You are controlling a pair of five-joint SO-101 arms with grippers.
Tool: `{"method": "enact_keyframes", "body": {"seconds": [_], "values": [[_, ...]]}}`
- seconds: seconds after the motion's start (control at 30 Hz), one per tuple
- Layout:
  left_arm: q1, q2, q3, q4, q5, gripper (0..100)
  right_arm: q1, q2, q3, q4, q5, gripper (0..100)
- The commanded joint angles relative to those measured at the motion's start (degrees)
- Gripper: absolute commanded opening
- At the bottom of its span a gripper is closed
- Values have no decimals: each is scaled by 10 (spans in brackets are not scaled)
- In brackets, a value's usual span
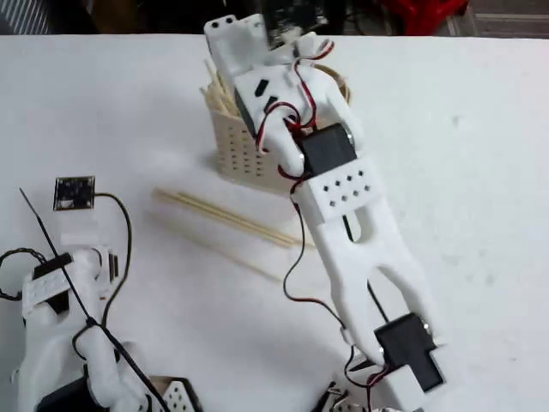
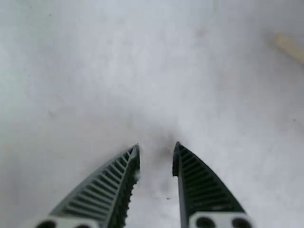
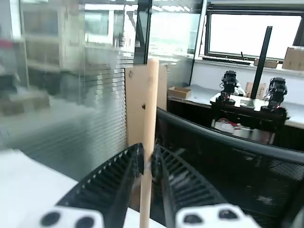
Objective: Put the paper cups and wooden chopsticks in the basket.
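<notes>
A cream perforated basket (image 1: 244, 150) stands at the back middle of the table, with several wooden chopsticks (image 1: 214, 86) sticking up out of it. Three more chopsticks (image 1: 227, 217) lie flat on the table in front of it. The right arm (image 1: 343, 197) stretches from the front edge to above the basket. In its wrist view my right gripper (image 3: 147, 159) is shut on one chopstick (image 3: 151, 109), which stands upright between the fingers. My left gripper (image 2: 156, 151) hangs slightly open over bare table with nothing in it. A chopstick end (image 2: 289, 46) lies off to its side.
The left arm (image 1: 60, 300) sits folded at the front left corner, with black cables (image 1: 124, 249) looping beside it. A tan curved rim (image 1: 344, 86) peeks out behind the right arm at the basket. White tabletop (image 1: 463, 154) spreads to the right.
</notes>
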Motion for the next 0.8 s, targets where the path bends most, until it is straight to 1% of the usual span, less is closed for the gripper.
{"method": "enact_keyframes", "body": {"seconds": [0.0,0.23,0.4,0.5,0.6,0.77], "values": [[-4,-4,0,-10,8,128,-3,0,-28,-15,37,18],[-4,-4,0,-10,8,128,-1,0,-27,-10,37,22],[-4,-4,0,-10,8,128,1,-5,-27,4,37,142],[-4,-4,0,-10,8,128,-2,-14,-27,39,37,142],[-4,-4,0,-10,8,128,1,-34,-27,127,39,109],[-4,-4,0,-10,8,128,15,-87,14,395,40,91]]}}
